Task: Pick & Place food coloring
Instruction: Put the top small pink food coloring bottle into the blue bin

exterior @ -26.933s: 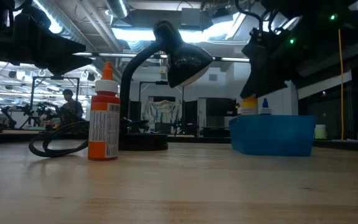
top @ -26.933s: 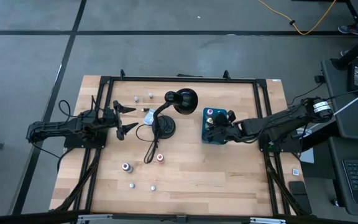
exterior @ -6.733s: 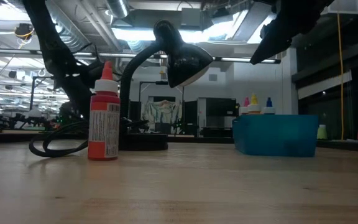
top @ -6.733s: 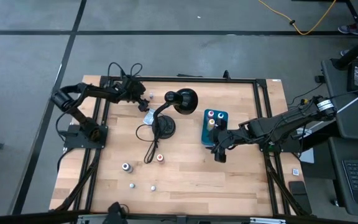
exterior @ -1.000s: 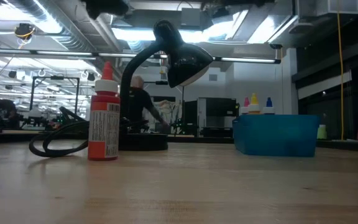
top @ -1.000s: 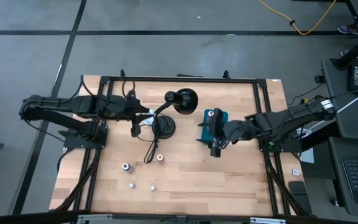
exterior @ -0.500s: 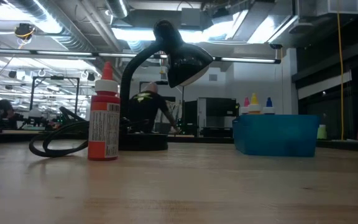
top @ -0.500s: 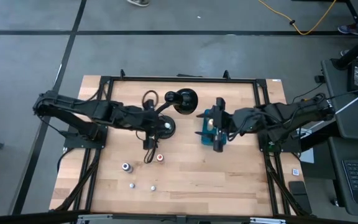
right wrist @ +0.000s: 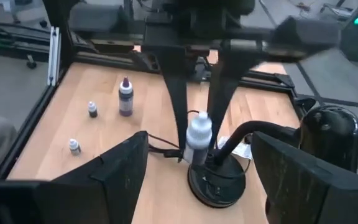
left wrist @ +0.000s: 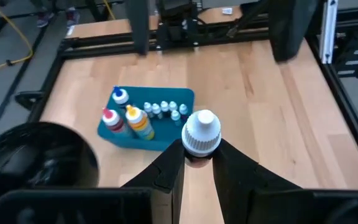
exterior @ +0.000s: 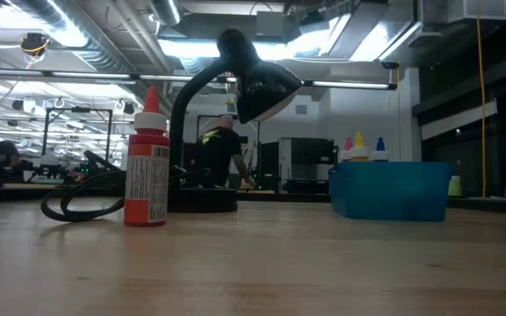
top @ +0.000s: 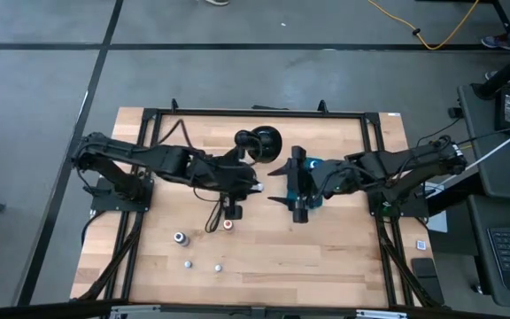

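Your left gripper (top: pixel 248 186) has carried a white-capped bottle (left wrist: pixel 201 132) from the far-left corner to mid-table over the last seconds, fingers pinching its neck. This looks like a hand-over. Left of it, loose bottles (top: pixel 180 238) wait on the wood, and the red bottle (exterior: pixel 148 160) stands near. The black lamp (top: pixel 257 143) and its cord crowd your path. Your right gripper (top: pixel 292 188) has swung off the teal box (left wrist: pixel 152 122) to face it, fingers spread wide, empty.
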